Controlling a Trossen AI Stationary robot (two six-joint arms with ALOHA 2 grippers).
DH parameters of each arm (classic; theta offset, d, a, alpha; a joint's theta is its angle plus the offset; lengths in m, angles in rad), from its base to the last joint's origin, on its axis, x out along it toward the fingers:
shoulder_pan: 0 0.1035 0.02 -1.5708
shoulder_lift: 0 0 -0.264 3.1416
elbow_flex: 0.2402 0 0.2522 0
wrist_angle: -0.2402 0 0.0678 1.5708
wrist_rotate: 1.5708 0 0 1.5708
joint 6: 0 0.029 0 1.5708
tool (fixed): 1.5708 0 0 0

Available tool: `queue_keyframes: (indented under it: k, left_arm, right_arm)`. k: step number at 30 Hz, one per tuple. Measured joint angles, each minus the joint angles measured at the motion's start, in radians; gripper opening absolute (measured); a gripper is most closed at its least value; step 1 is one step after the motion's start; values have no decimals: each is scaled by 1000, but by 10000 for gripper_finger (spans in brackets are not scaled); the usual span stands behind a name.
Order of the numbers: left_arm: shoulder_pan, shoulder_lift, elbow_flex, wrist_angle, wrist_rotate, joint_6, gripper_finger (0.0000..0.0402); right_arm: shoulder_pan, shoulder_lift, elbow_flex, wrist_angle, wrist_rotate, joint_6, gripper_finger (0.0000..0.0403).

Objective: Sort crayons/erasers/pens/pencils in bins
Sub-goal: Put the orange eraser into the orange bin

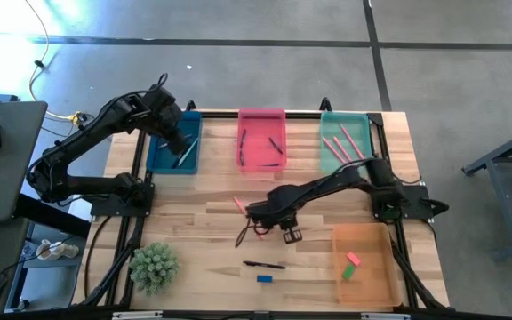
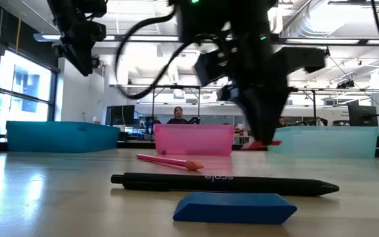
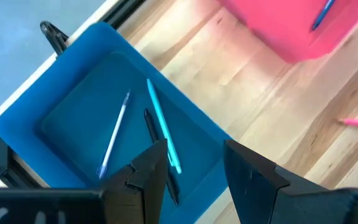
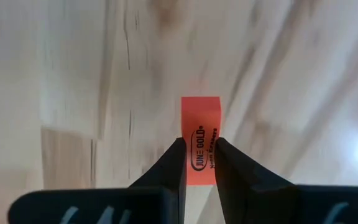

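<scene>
Erasers first: I count four. A pink eraser and a green eraser lie in the orange bin at the near right. A blue eraser lies on the table near the front, just beside a black pen. The fourth, an orange-red eraser, is pinched in the narrow jaws of the right gripper, over the middle of the table.

There are four bins. The blue bin, pink bin and teal bin sit in a row at the far side.

The blue bin holds three sticks: a pale one, a bright teal one and a dark one. The pink bin holds some dark pens, too small to count. The teal bin holds about three pink sticks. One more pink stick lies loose on the table.

The right arm reaches far out to the left, low over the wood. The left arm bends over the blue bin, and the left gripper hangs above it with jaws apart and nothing in them.

In the low view the arms are cut off at the top.
</scene>
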Motion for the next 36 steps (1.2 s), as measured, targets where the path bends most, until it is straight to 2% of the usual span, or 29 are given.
queue_keyframes:
  k: [12,22,29,36]
  left_arm:
    - [0,2,0,76,0,-81,145]
    - [-36,2,0,75,3,-168,145]
    - [-144,2,0,113,5,-262,145]
    - [-291,2,0,211,5,-364,145]
  right_arm:
    - [56,-429,-336,118,55,298,46]
    - [209,-758,-511,83,179,685,46]
    - [340,-881,-571,47,199,914,46]
    - [497,-896,-606,28,196,1101,46]
